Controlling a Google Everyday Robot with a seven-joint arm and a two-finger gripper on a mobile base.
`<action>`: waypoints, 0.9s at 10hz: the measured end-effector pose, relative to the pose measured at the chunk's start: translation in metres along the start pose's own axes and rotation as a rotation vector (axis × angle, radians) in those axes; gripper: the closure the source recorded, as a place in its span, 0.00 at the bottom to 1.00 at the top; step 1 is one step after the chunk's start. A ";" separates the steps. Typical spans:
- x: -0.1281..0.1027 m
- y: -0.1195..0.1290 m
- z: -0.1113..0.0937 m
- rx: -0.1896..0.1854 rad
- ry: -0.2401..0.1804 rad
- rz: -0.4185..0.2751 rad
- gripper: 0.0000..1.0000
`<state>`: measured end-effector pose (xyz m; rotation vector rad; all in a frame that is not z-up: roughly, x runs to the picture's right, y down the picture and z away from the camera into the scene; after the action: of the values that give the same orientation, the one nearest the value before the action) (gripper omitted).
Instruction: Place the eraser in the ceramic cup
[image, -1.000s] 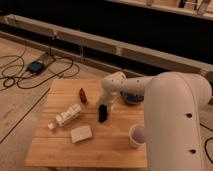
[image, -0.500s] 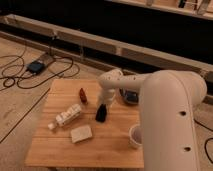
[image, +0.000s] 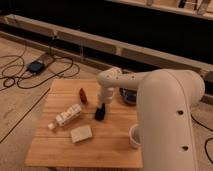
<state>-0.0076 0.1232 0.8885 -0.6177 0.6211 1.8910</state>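
1. My gripper (image: 100, 113) hangs low over the middle of the wooden table (image: 107, 152), pointing downward, with its white tip a little above the boards; I cannot tell whether it is open or closed, nor whether it has hold of anything
2. The eraser (image: 83, 95) sits on the table near the gripper, to its left and farther back, apart from it
3. The ceramic cup (image: 133, 136) stands to the right of the gripper and closer to the front edge, well apart from it and partly hidden by the white arm (image: 165, 110)
4. A dark bowl (image: 127, 95) lies to the right of the gripper and farther back, partly covered by the arm
5. A white bottle (image: 68, 115) lies on its side to the left of the gripper; a pale block (image: 81, 133) rests to the gripper's left and nearer the front, just beside the bottle
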 end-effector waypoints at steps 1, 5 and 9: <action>-0.001 0.000 -0.002 0.001 -0.002 0.000 1.00; -0.002 0.004 -0.014 -0.009 -0.019 -0.014 1.00; -0.002 0.005 -0.041 -0.036 -0.045 -0.029 1.00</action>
<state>-0.0061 0.0929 0.8598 -0.6025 0.5475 1.8879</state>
